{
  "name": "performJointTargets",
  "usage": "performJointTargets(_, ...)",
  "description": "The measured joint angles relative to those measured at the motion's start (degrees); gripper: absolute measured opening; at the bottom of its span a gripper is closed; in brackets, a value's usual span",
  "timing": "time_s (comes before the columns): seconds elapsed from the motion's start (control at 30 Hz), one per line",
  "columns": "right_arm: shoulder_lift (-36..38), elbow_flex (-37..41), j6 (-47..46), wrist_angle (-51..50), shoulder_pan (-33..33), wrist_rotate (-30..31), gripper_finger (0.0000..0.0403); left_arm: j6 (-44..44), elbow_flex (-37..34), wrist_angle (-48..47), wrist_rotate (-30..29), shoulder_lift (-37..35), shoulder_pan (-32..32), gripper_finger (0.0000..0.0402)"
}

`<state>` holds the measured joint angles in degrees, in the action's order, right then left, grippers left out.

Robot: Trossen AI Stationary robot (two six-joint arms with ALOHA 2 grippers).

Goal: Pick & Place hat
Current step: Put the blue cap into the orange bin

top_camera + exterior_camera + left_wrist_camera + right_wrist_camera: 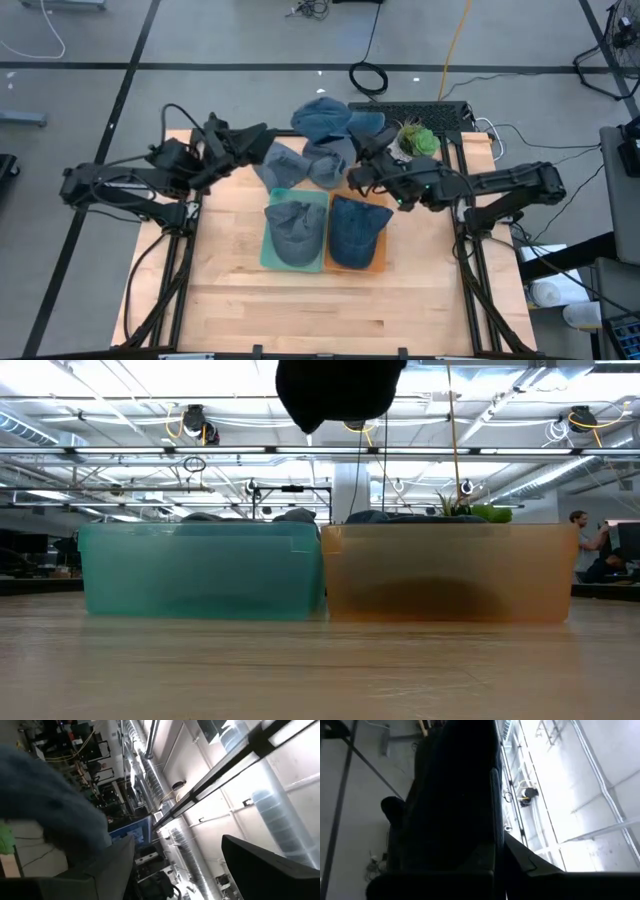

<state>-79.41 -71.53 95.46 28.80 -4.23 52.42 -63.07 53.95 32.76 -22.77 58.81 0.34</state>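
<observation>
Loose denim hats (318, 150) heaped at table (230, 290) far edge, just behind teal bin (268, 255) and orange bin (378, 262); one hat already in each. Left pincer (262, 135) wide open, raised beside heap's left side. Right pincer (358, 178) closed, holding a denim hat, beside heap's right. Judgement: cloth light, floppy, non-fragile; pinch stiff brim or bunched crown.
</observation>
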Motion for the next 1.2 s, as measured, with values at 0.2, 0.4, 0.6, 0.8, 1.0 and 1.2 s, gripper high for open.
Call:
performJointTargets(0.2,0.01,0.0,3.89,0.66,2.52,-0.1,0.0,-6.94,0.0,0.86,-1.07,3.5,0.0,0.031)
performJointTargets(0.4,0.03,0.0,7.14,5.35,3.2,-4.83,0.0,-9.63,0.0,2.54,-3.02,6.58,-0.02,0.031)
performJointTargets(0.6,-0.74,0.0,8.1,10.35,3.02,-10.53,0.0,-9.53,0.04,10.74,-4.71,9.87,-0.02,0.031)
performJointTargets(0.8,-3.3,0.02,9.2,13.5,3.02,-10.71,0.0,-9.28,2.79,11.53,-4.82,13.17,-0.02,0.031)
performJointTargets(1.0,-4.71,0.02,9.72,13.48,2.32,-10.76,0.0,-8.81,4.87,11.42,-6.0,14.9,0.32,0.031)
performJointTargets(1.2,-4.75,0.02,10.47,15.96,0.51,-12.21,0.0,-8.88,4.87,10.99,-8.28,14.92,0.33,0.0298)
